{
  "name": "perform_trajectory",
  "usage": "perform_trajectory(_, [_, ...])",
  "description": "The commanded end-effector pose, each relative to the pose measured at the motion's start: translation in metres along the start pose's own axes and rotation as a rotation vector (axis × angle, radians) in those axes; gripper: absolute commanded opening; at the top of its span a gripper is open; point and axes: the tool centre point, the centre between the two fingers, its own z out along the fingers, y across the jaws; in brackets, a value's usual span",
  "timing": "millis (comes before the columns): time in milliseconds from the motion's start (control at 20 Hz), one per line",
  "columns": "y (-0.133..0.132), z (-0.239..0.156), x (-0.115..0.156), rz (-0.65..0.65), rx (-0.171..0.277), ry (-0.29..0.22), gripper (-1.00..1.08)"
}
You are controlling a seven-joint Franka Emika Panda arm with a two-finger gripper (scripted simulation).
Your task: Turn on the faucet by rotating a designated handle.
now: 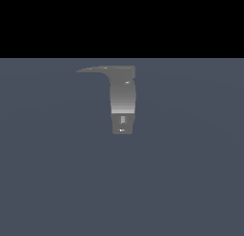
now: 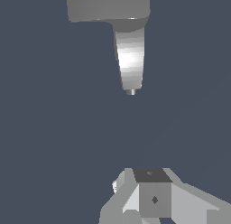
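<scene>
The faucet (image 1: 123,99) is a small grey fixture on the flat floor, with a rounded column and a darker notched block at its near end. Its handle (image 1: 93,69), a thin flat lever tapering to a point, sticks out from the top toward the exterior view's left. In the wrist view the faucet column (image 2: 131,60) tapers toward the camera, and the handle (image 2: 106,8) appears as a broad grey slab beyond it. My gripper (image 2: 151,174) sits well short of the faucet, touching nothing. Its fingers read as one block with no gap. The arm is out of the exterior view.
A plain blue-grey floor (image 1: 57,173) spreads all around the faucet, and a black band fills the top of the exterior view.
</scene>
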Motion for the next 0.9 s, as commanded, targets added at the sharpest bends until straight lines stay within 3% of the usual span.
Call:
perform_trajectory(0, [-0.008, 0.005, 0.004, 0.037, 0.001, 0.000, -1.00])
perform_trajectory(850, [-0.080, 0.051, 0.056, 0.381, 0.009, 0.005, -1.00])
